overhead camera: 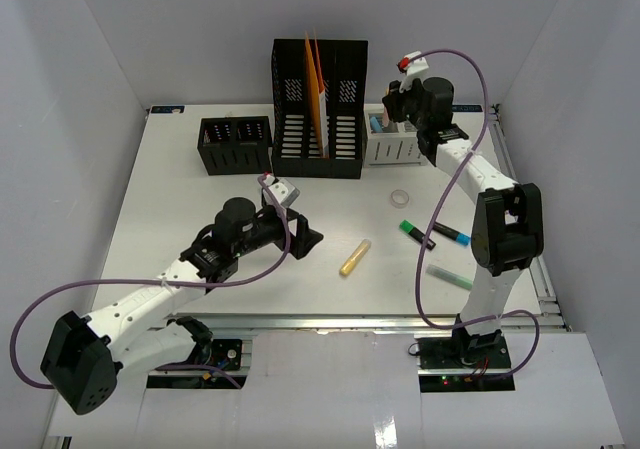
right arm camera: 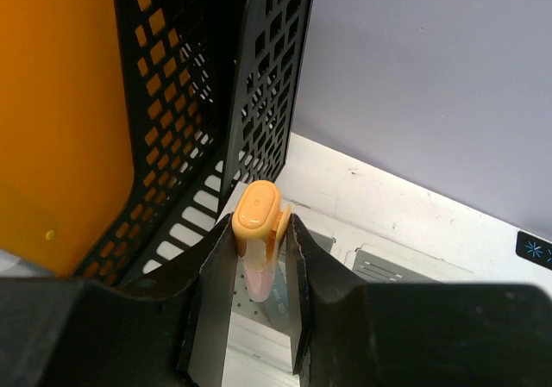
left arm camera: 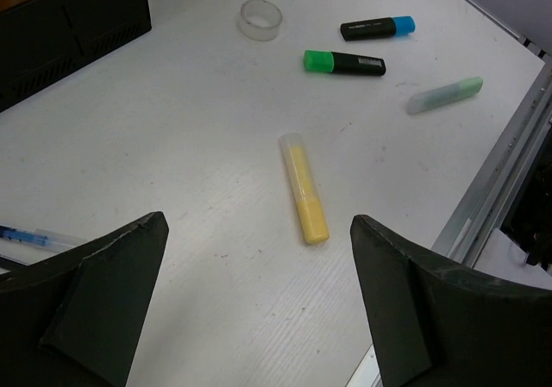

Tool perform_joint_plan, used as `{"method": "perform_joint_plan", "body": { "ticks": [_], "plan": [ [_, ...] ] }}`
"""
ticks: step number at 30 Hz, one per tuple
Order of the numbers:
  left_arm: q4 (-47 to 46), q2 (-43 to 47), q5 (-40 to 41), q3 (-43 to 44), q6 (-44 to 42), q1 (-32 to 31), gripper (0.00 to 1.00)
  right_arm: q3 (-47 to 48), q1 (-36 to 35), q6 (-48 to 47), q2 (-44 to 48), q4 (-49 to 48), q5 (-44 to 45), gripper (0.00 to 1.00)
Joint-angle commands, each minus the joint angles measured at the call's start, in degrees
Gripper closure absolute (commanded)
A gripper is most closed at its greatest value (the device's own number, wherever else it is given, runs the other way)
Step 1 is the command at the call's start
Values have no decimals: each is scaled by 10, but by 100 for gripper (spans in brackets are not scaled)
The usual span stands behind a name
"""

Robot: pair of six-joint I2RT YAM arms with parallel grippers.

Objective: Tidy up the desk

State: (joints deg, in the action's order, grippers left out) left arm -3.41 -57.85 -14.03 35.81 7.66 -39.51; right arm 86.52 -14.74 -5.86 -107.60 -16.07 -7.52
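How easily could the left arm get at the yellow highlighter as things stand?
Probably easily: the left gripper is open, and the yellow highlighter lies alone on the bare desk just ahead of it, with nothing between them.

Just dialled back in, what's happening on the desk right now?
The right tool is shut on an orange-capped highlighter, holding it upright over the white mesh basket beside the black mesh file holder at the back of the white desk. The left tool hangs open well above the desk, aimed at the yellow highlighter, touching nothing. A green-capped black marker, a blue-capped black marker, a pale green highlighter and a clear tape ring lie loose on the right.
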Motion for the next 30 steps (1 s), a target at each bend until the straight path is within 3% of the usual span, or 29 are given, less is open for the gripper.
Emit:
{"method": "perform_joint_plan", "body": {
  "ticks": [1,12,15,17,18,19,23,25,28,30],
  "plan": [
    [-8,-24,-27,5,11,-1,2,48,2,-28,-26,-40,13,86],
    [-80,-156,-77,11,75,-1,2,18,16,-27,-48,-43,-18,67],
    [-88,-188,-67,25,88,-3,6,14,17,-31,-40,-40,-26,45],
    [-92,-208,-57,40,91,-11,9,4,18,-36,-22,-38,-25,13],
    [-93,-222,-50,44,92,-16,11,-4,18,-38,-11,-37,-23,3],
    [-92,-243,-46,58,90,-20,13,-10,19,-40,-1,-35,-22,9],
    [-66,-298,0,104,89,-50,24,-71,36,-18,84,-17,-49,10],
    [-55,-317,33,128,86,-70,25,-121,60,11,138,-11,-163,10],
    [-35,-359,71,162,66,-101,25,-191,134,59,198,-9,-413,10],
    [-12,-390,96,192,57,-116,25,-233,140,82,237,23,-498,10]
  ]
}}
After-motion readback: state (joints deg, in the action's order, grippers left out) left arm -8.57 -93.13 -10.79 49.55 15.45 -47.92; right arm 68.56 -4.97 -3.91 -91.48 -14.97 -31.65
